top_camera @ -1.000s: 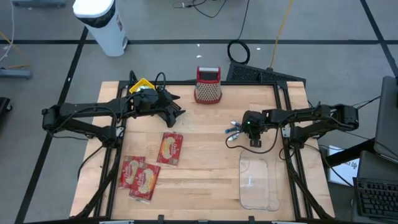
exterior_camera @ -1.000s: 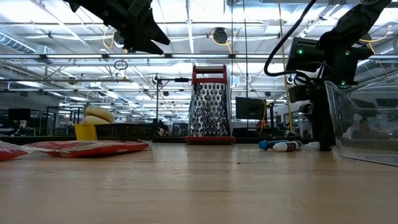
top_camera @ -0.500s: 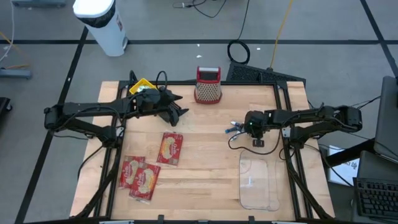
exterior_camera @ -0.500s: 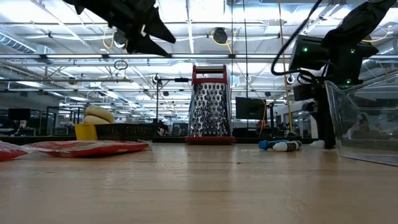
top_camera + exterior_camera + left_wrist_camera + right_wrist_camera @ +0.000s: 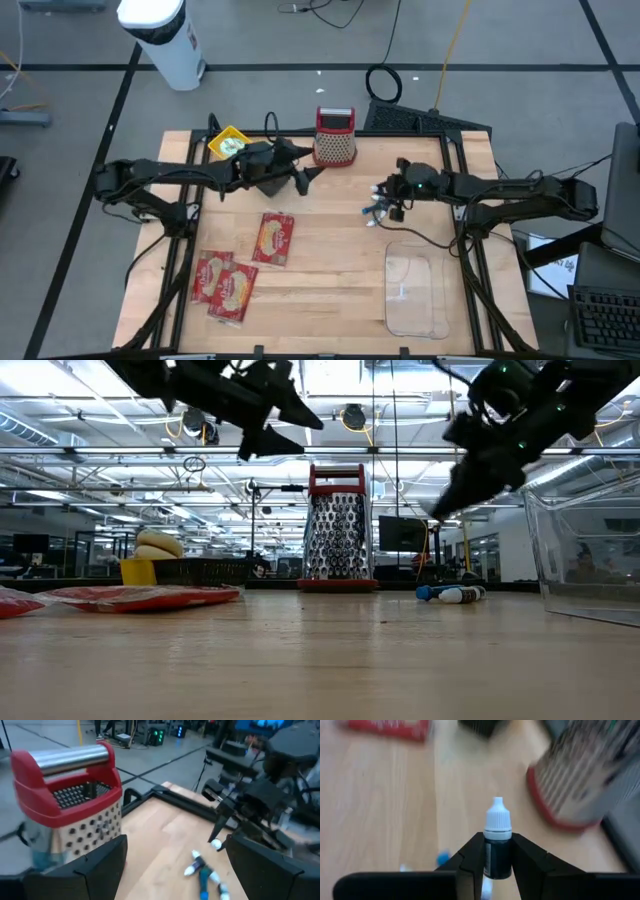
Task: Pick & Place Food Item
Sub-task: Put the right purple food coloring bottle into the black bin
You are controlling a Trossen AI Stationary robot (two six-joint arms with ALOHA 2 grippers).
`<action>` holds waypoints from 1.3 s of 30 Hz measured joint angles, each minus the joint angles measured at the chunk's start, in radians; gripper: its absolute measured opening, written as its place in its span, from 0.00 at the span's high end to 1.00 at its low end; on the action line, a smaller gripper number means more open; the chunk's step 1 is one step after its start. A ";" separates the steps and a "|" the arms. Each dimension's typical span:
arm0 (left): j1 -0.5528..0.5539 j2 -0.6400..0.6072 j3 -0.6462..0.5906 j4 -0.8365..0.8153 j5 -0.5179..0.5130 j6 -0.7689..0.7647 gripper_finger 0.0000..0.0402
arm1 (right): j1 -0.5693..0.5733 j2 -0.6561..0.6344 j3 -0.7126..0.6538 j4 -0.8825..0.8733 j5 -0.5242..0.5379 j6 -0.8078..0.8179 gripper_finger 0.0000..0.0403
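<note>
From above, the right gripper (image 5: 388, 193) is hanging over the table's right half beside the loose bottles (image 5: 376, 213); the left gripper (image 5: 305, 172) is reaching toward the red grater (image 5: 335, 137).

At table height, the left gripper's (image 5: 290, 422) jaws are gaping wide and empty.

In the right wrist view, the fingers (image 5: 470, 862) are pinching a small dark dropper bottle (image 5: 497, 845), its long axis running along them, white cap pointing outward.

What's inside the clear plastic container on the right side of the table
Nothing shows inside the clear container: the wood of the table shows through it from above. In the low view its walls carry reflections, so a small item can't be excluded.
</note>
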 joint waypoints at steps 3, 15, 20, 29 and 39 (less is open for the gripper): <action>-0.003 0.060 0.000 0.092 0.033 -0.075 0.15 | 0.002 0.001 0.001 0.095 -0.001 -0.052 0.82; -0.037 0.300 0.046 0.323 0.167 -0.289 0.15 | 0.131 0.096 0.002 0.349 0.171 -0.478 0.82; -0.069 0.366 0.143 0.319 0.162 -0.222 0.15 | 0.180 0.157 0.002 0.450 0.325 -0.598 0.83; -0.083 0.404 0.269 0.114 0.053 -0.136 0.15 | 0.221 0.173 0.002 0.614 0.451 -0.676 0.82; -0.083 0.404 0.273 0.177 0.025 -0.134 0.15 | 0.242 0.173 0.002 0.634 0.446 -0.702 0.82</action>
